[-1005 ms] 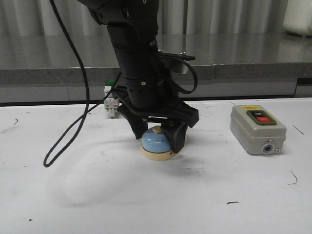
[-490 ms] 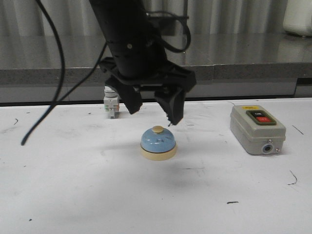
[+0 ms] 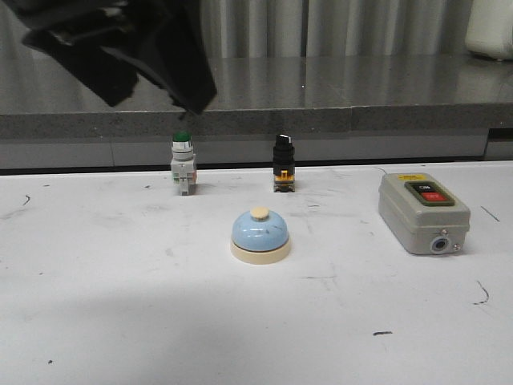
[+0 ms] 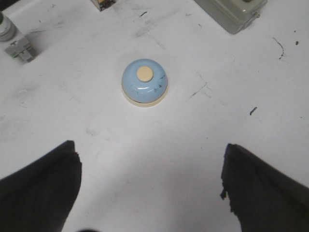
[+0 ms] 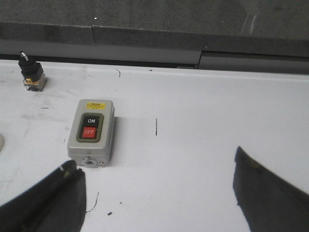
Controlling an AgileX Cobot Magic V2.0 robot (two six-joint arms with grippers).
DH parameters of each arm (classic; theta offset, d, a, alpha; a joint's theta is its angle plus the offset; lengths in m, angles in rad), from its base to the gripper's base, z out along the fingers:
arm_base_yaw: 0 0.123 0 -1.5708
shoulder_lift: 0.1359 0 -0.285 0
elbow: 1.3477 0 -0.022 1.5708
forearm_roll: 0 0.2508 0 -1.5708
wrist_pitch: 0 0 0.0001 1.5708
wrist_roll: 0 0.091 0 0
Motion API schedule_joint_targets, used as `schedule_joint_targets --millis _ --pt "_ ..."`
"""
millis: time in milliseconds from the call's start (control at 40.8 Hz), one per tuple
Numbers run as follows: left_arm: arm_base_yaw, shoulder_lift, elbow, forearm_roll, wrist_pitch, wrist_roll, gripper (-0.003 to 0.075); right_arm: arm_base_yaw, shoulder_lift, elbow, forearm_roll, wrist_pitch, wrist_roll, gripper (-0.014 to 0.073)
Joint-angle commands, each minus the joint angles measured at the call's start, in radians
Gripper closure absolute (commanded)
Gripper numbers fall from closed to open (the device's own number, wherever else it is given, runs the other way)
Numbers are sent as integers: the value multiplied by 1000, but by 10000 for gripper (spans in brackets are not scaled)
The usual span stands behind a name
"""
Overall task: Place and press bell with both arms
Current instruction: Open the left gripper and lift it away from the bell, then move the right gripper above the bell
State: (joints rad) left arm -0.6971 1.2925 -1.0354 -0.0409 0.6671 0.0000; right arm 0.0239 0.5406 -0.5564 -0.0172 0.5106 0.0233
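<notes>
The light-blue bell (image 3: pixel 260 235) with its cream base and button stands upright on the white table (image 3: pixel 120 321), near the middle. It stands free, with nothing touching it. My left gripper (image 3: pixel 154 98) is a blurred dark shape high at the upper left, well above and left of the bell. In the left wrist view the left gripper (image 4: pixel 150 147) is open and empty, with the bell (image 4: pixel 144 82) far below it. My right gripper (image 5: pixel 154 188) is open and empty above the table, beside the grey switch box. It does not show in the front view.
The grey switch box (image 3: pixel 422 211) with ON and OFF buttons sits at the right, and shows in the right wrist view (image 5: pixel 91 132). A green-capped pushbutton (image 3: pixel 183 163) and a black selector switch (image 3: pixel 282 163) stand behind the bell. A grey ledge (image 3: pixel 337 120) runs along the back.
My left gripper was down at the bell, then rose and moved left, away from it. The bell stayed in place on the table.
</notes>
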Motion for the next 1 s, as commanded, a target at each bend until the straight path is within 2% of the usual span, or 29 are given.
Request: schedule_joint_targets --millis 0,221,515,809,980 --pt "-4 -133 48 -7 -63 -16 157 -7 9 -30 -13 -64 0 -40" --pt "-4 -363 188 -7 -61 -45 157 -7 9 -30 -13 -64 0 -40" --pt "-4 -575 330 28 -58 -40 157 -7 9 -30 -12 -65 0 -40" --pt "-4 -618 345 35 -57 -40 157 0 9 -46 -12 -84 -8 -40" --pt "-4 -618 345 35 -64 -40 157 84 54 -155 5 39 -86 -40"
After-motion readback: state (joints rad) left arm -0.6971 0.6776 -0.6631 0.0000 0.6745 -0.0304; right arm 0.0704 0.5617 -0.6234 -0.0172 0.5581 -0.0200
